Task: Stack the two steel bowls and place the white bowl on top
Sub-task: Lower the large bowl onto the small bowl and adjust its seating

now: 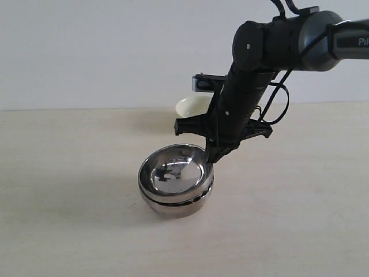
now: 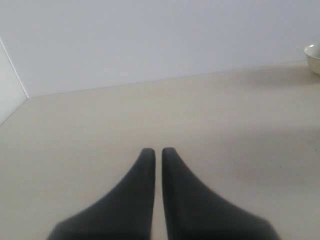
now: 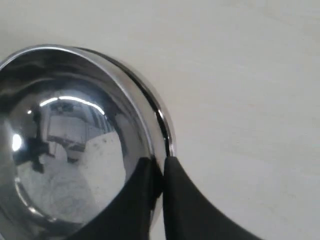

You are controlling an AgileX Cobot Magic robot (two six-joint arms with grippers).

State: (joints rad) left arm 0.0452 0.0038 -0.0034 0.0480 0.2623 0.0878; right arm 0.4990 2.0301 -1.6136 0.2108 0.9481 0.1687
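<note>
Your right gripper (image 3: 159,162) pinched the rim of the upper steel bowl (image 1: 173,170), nested in the lower steel bowl (image 1: 179,206); the white bowl (image 1: 193,105) sat beyond. Lifting away without releasing could have unseated the stack.

Right arm (image 1: 248,98) angled down from the far right; right gripper (image 1: 211,156) was clamped on the upper steel bowl (image 1: 173,172) at its rim. Left gripper (image 2: 157,151) was closed, fingers nearly touching.
</note>
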